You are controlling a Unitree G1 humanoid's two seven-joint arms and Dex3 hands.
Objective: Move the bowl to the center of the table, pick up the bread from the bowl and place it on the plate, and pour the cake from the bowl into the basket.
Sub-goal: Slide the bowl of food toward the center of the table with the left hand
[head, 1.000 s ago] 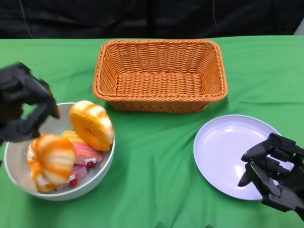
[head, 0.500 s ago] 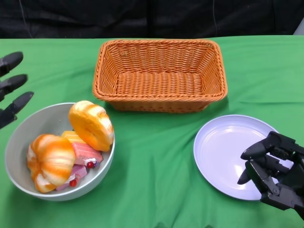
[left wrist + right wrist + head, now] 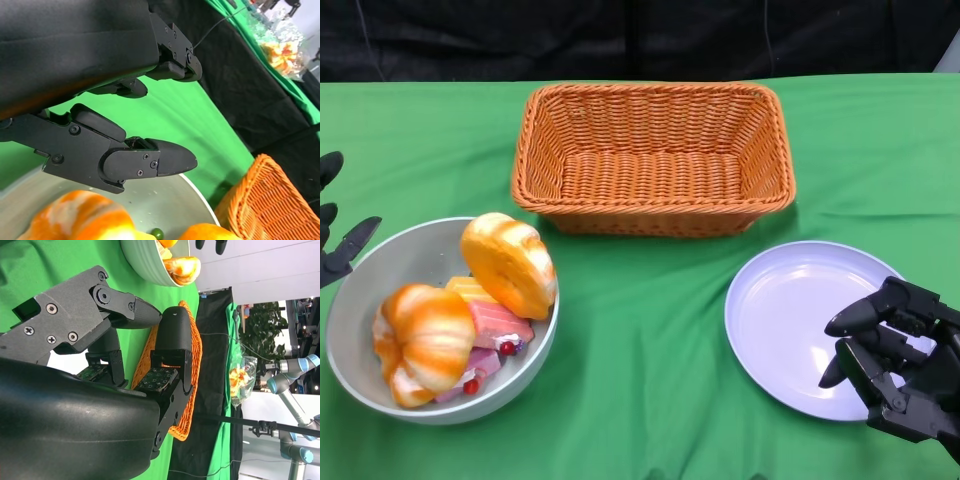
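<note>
A grey-white bowl (image 3: 382, 248) sits at the table's left front. It holds two orange-glazed bread rolls, one leaning on the rim (image 3: 510, 262) and one at the front (image 3: 423, 340), with pink and yellow cake slices (image 3: 496, 326) between them. My left hand (image 3: 334, 240) is at the picture's left edge beside the bowl, fingers spread, holding nothing. In the left wrist view its fingers (image 3: 150, 160) hover above the bowl's rim (image 3: 196, 201). My right hand (image 3: 892, 362) hangs over the near right edge of the lilac plate (image 3: 790, 320), fingers loosely apart and empty.
An orange wicker basket (image 3: 655, 155) stands empty at the back centre, also visible in the right wrist view (image 3: 192, 355). Green cloth covers the table between bowl and plate. A black curtain closes the far side.
My left hand has spread its fingers and drawn back to the left edge. The right hand has stayed put.
</note>
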